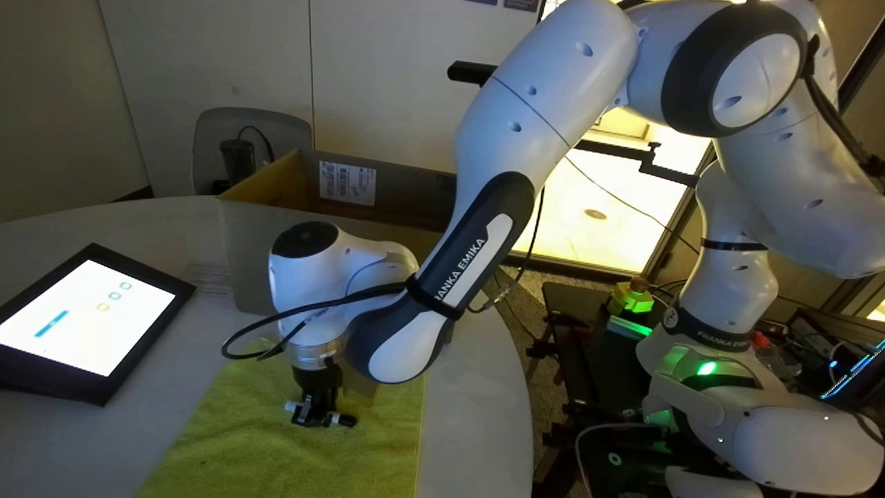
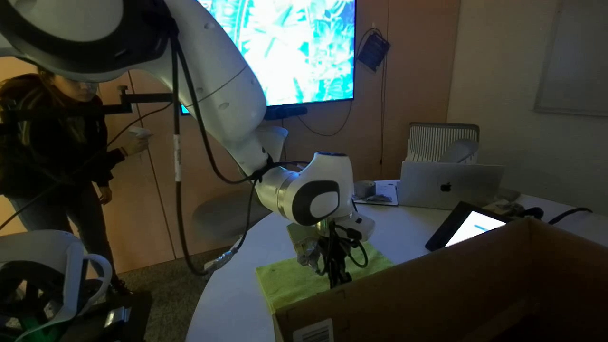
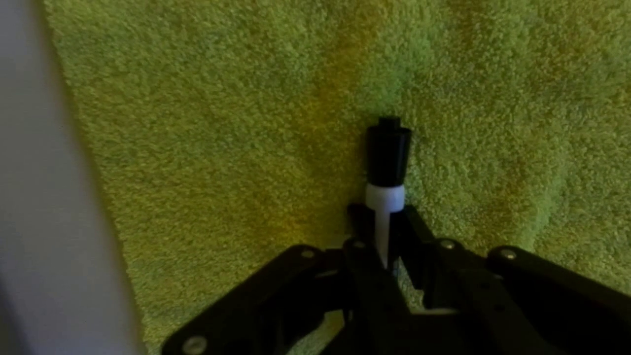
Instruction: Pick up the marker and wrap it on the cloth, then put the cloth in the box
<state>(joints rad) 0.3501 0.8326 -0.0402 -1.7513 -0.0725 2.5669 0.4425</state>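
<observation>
Rounded white counter carries a yellow-green cloth; over it the claw is clamped on a black-capped marker, probably light, stiff and slick, best held mid-barrel. Whether it touches the cloth, I cannot tell.

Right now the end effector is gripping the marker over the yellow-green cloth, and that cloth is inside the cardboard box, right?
No, the cloth lies on the table outside the cardboard box, as both exterior views show. The end effector grips the marker over it.
</observation>
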